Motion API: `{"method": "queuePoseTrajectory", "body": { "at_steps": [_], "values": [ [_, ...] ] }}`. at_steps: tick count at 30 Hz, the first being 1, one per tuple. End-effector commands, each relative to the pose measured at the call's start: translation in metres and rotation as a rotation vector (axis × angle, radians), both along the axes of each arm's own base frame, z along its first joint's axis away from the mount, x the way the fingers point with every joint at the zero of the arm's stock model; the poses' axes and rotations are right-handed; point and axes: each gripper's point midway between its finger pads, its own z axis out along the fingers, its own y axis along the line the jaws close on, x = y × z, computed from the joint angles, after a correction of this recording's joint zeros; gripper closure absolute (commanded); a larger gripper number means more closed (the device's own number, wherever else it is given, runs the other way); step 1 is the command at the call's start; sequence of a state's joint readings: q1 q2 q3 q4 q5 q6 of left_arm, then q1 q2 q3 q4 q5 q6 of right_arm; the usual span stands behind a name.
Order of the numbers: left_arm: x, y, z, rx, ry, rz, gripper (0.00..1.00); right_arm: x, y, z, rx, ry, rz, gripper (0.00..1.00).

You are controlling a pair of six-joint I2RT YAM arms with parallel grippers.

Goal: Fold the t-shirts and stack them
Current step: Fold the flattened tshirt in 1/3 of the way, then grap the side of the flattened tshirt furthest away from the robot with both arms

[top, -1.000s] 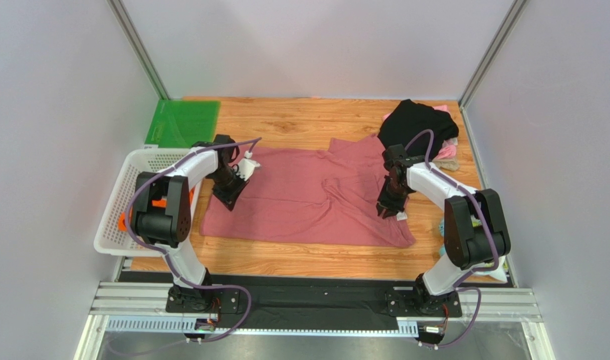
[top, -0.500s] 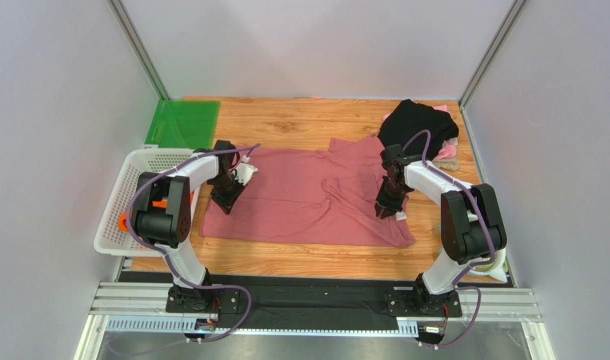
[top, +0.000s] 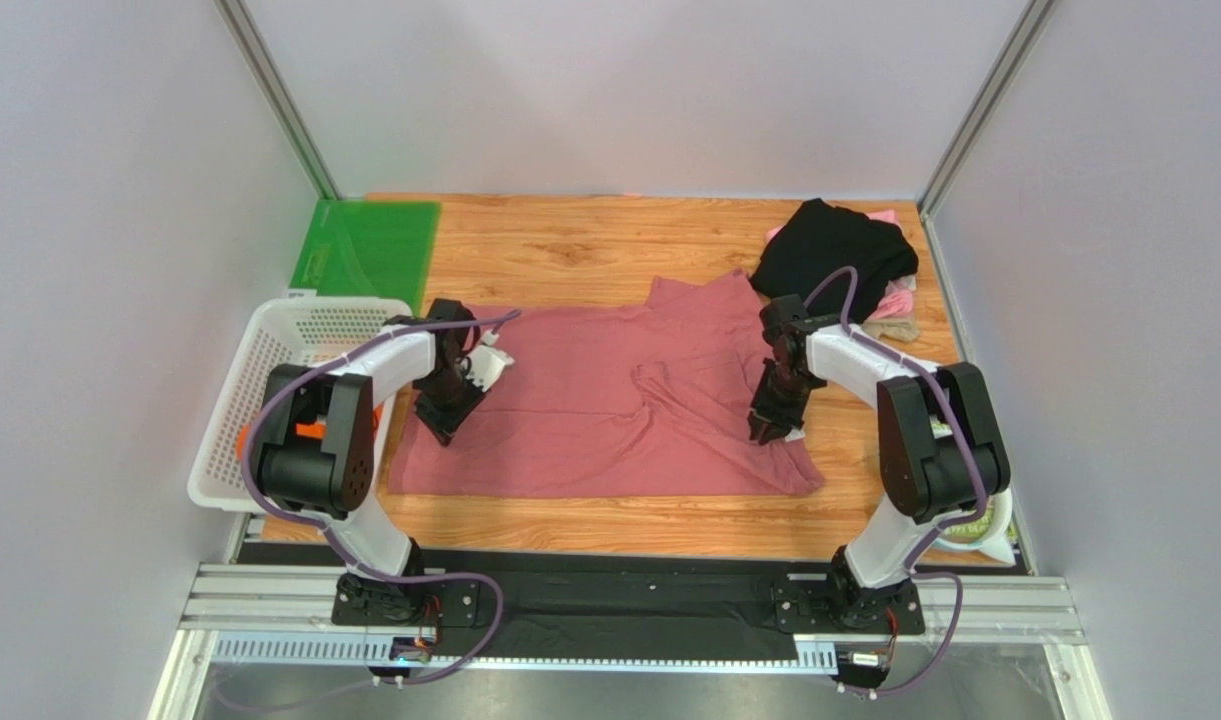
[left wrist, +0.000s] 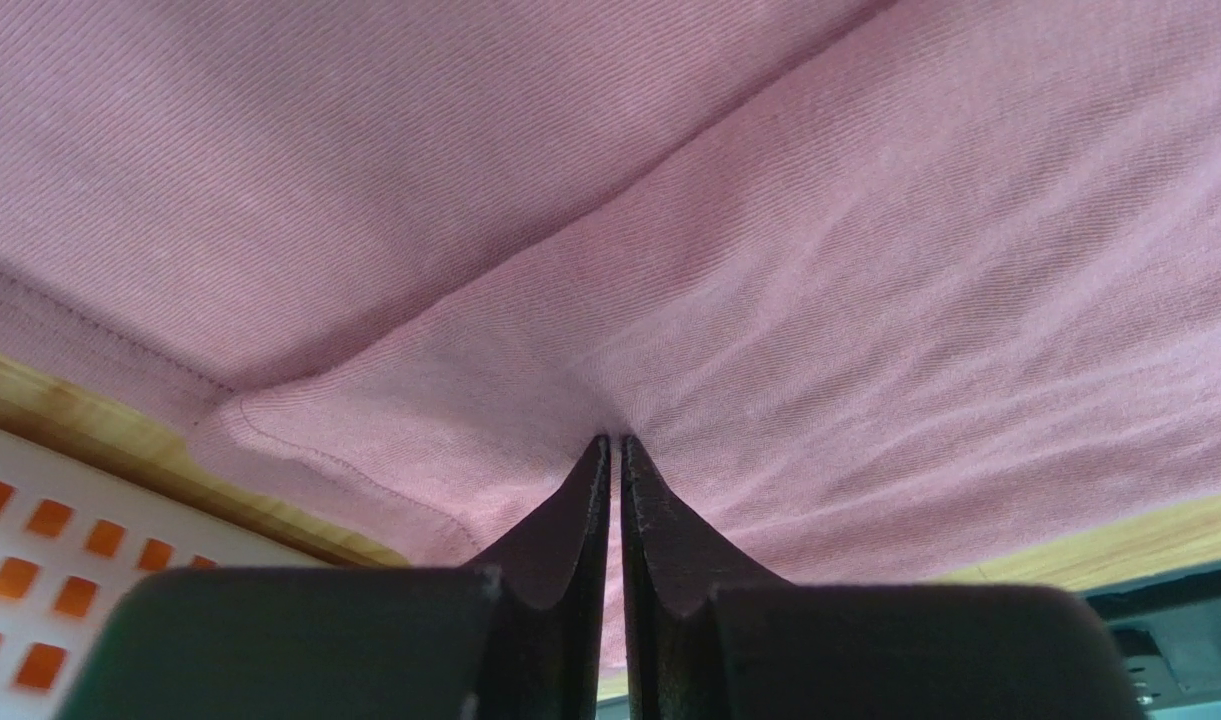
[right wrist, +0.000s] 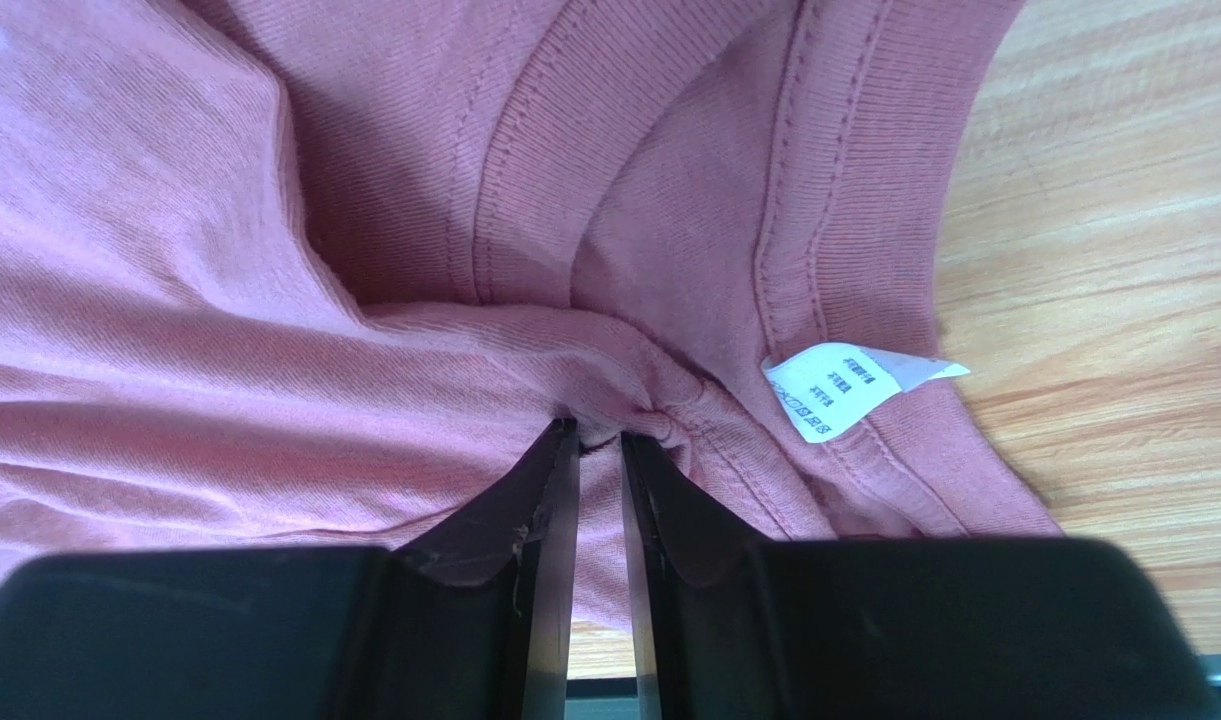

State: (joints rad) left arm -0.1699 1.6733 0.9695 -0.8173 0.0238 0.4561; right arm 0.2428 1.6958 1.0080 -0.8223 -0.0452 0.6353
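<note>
At 9 o'clock on the wooden table (top: 601, 240) sits a white plastic mesh basket (top: 256, 393), its wall a grid of small square holes. An orange thing (top: 319, 408) lies inside, mostly hidden by the left arm, so its shape cannot be made out; the left wrist view shows orange through the mesh openings. A flat, translucent green mat (top: 368, 248) lies at 10 o'clock.

The left gripper (top: 442, 413) is shut and pressing down on the dusty-rose t-shirt (top: 616, 405) near the shirt's 9 o'clock edge. In the wrist view its black fingers (left wrist: 571, 525) are pressed nearly together, resting on the fine ribbed knit beside a stitched hem.

The shirt is spread across the middle of the table, soft and wrinkled, with a creased ridge running through its centre.

The right gripper (top: 763, 426) is closed on the same shirt at its 3 o'clock side. Its wrist view shows a bunch of cloth nipped between the tips just beside the ribbed neckband, where a small white label (right wrist: 849, 387) sticks out; the print is too small to read.

At 1 o'clock a crumpled black t-shirt (top: 834, 255) lies heaped on a pale pink t-shirt (top: 890, 300), of which only an edge shows.
</note>
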Motion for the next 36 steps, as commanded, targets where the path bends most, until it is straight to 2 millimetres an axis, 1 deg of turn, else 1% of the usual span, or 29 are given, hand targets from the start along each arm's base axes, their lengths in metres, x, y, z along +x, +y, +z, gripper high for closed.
{"method": "queuePoseTrajectory", "body": {
  "at_steps": [1, 3, 7, 8, 11, 13, 15, 17, 18, 19, 20, 21, 22, 23, 24, 25, 26, 27, 28, 29, 30, 31, 32, 33, 34, 35, 36],
  "values": [
    [-0.035, -0.005, -0.011, -0.02, 0.105, -0.038, 0.88, -0.013, -0.007, -0.003, -0.021, 0.008, 0.01, 0.78],
    [-0.038, -0.009, -0.009, -0.039, 0.11, -0.041, 0.88, -0.021, -0.011, -0.003, -0.035, 0.014, 0.008, 0.78],
    [-0.037, -0.011, -0.006, -0.045, 0.106, -0.046, 0.88, -0.034, -0.017, 0.001, -0.051, 0.02, 0.007, 0.79],
    [-0.038, -0.011, -0.006, -0.046, 0.111, -0.046, 0.88, -0.038, -0.025, 0.001, -0.085, 0.022, -0.002, 0.79],
    [-0.037, -0.011, -0.005, -0.048, 0.108, -0.049, 0.88, -0.048, -0.028, 0.006, -0.092, 0.019, -0.01, 0.79],
    [-0.036, -0.012, -0.004, -0.053, 0.106, -0.049, 0.88, -0.05, -0.028, 0.01, -0.086, 0.007, -0.011, 0.79],
    [-0.036, -0.014, -0.002, -0.063, 0.108, -0.048, 0.88, -0.047, -0.028, 0.015, -0.087, -0.001, -0.01, 0.8],
    [-0.037, -0.016, 0.003, -0.073, 0.108, -0.049, 0.88, -0.035, -0.027, 0.025, -0.081, -0.026, -0.006, 0.79],
    [-0.032, -0.018, 0.01, -0.081, 0.094, -0.051, 0.88, -0.029, -0.026, 0.028, -0.077, -0.032, -0.005, 0.78],
    [-0.031, -0.019, 0.015, -0.087, 0.087, -0.055, 0.88, -0.007, -0.021, 0.045, -0.061, -0.09, -0.001, 0.74],
    [-0.031, -0.02, 0.025, -0.097, 0.081, -0.057, 0.88, 0.0, -0.021, 0.049, -0.065, -0.089, 0.008, 0.72],
    [-0.019, -0.022, 0.038, -0.106, 0.042, -0.062, 0.88, 0.011, -0.019, 0.057, -0.063, -0.108, 0.01, 0.7],
    [-0.016, -0.024, 0.048, -0.111, 0.025, -0.065, 0.88, 0.025, -0.016, 0.068, -0.051, -0.14, 0.014, 0.66],
    [-0.009, -0.025, 0.056, -0.115, 0.003, -0.063, 0.88, 0.053, -0.01, 0.085, -0.036, -0.196, 0.017, 0.64],
    [0.009, -0.029, 0.073, -0.125, -0.054, -0.066, 0.87, 0.07, -0.008, 0.097, -0.032, -0.234, 0.031, 0.62],
    [0.015, -0.028, 0.078, -0.114, -0.055, -0.064, 0.87, 0.082, -0.009, 0.104, -0.033, -0.243, 0.029, 0.59],
    [0.025, -0.028, 0.083, -0.108, -0.077, -0.055, 0.87, 0.116, -0.003, 0.122, -0.022, -0.301, 0.035, 0.58],
    [0.042, -0.029, 0.094, -0.104, -0.124, -0.051, 0.87, 0.13, -0.003, 0.127, -0.024, -0.316, 0.041, 0.57],
    [0.051, -0.029, 0.089, -0.093, -0.116, -0.045, 0.87, 0.14, -0.008, 0.13, -0.032, -0.305, 0.031, 0.57],
    [0.059, -0.027, 0.089, -0.09, -0.119, -0.029, 0.87, 0.171, -0.005, 0.138, -0.025, -0.343, 0.026, 0.57],
    [0.074, -0.027, 0.096, -0.091, -0.145, -0.019, 0.88, 0.183, -0.006, 0.137, -0.021, -0.348, 0.023, 0.57],
    [0.081, -0.025, 0.085, -0.081, -0.113, -0.005, 0.88, 0.194, -0.009, 0.139, -0.022, -0.353, 0.01, 0.57],
    [0.088, -0.019, 0.082, -0.074, -0.113, 0.021, 0.88, 0.205, -0.011, 0.119, -0.026, -0.317, 0.001, 0.57],
    [0.101, -0.017, 0.087, -0.083, -0.133, 0.038, 0.89, 0.22, -0.003, 0.132, 0.024, -0.356, 0.006, 0.57],
    [0.105, -0.016, 0.077, -0.089, -0.099, 0.052, 0.89, 0.226, -0.008, 0.127, 0.034, -0.345, -0.015, 0.57],
    [0.11, -0.012, 0.076, -0.12, -0.091, 0.085, 0.89, 0.232, -0.01, 0.112, 0.036, -0.318, -0.028, 0.57],
    [0.12, -0.01, 0.08, -0.134, -0.105, 0.1, 0.89, 0.238, -0.011, 0.113, 0.054, -0.325, -0.037, 0.57]
  ]
}}
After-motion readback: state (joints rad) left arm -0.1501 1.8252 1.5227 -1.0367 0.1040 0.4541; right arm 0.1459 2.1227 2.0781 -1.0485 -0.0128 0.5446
